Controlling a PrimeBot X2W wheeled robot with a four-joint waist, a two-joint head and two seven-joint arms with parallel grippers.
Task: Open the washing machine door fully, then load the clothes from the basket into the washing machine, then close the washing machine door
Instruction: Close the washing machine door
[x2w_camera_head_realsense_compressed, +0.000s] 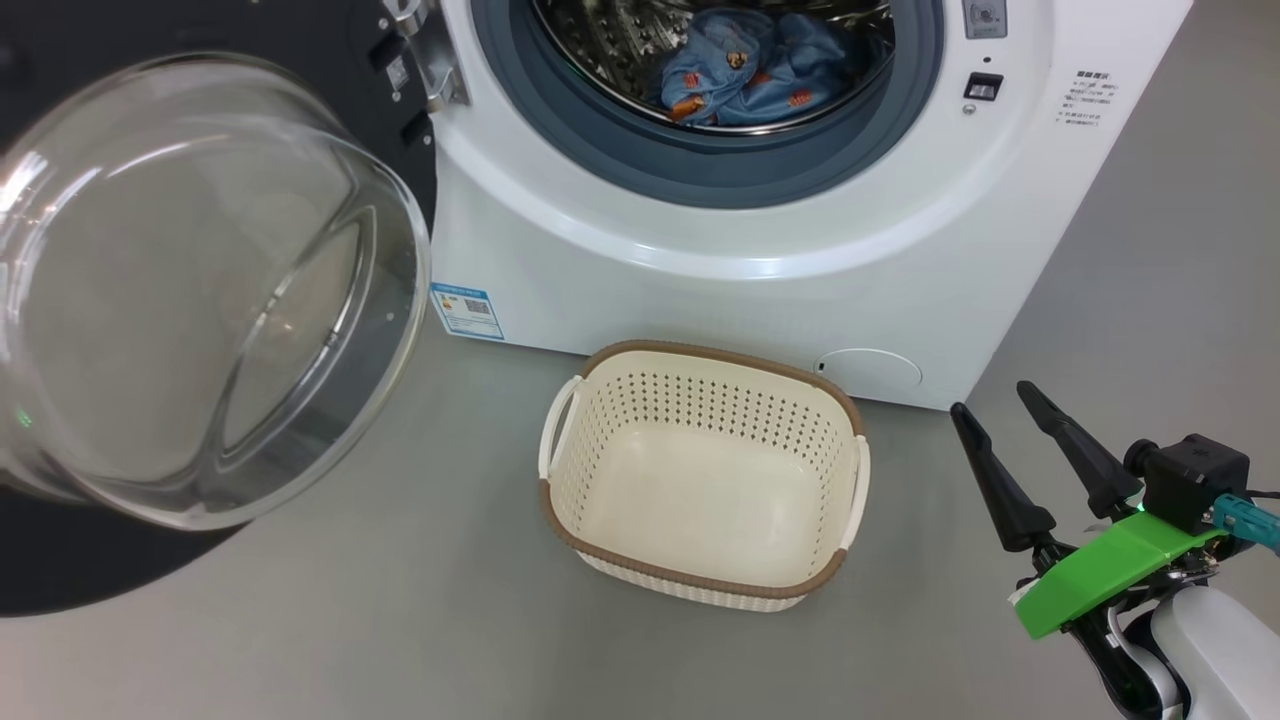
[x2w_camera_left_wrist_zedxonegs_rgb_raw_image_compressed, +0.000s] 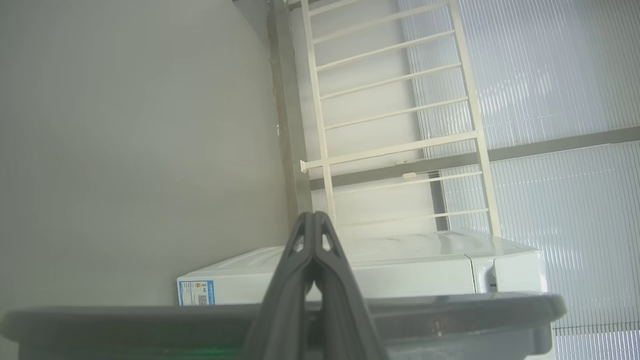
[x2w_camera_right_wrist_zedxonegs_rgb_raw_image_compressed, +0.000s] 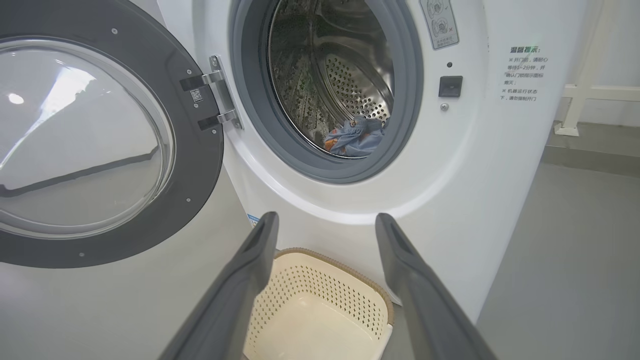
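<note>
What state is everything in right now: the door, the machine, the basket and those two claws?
washing machine door: swung wide open on its hinge.
washing machine: mouth uncovered, blue clothes lying in the drum.
basket: upright, empty.
left gripper: shut.
right gripper: open, holding nothing.

Right gripper (x2w_camera_head_realsense_compressed: 991, 398) — tapered dark fingers (x2w_camera_head_realsense_compressed: 1000, 480), green bracket (x2w_camera_head_realsense_compressed: 1110, 575), white forearm (x2w_camera_head_realsense_compressed: 1210, 650).

Bare laundry room: washing machine (x2w_camera_head_realsense_compressed: 700, 290)
</note>
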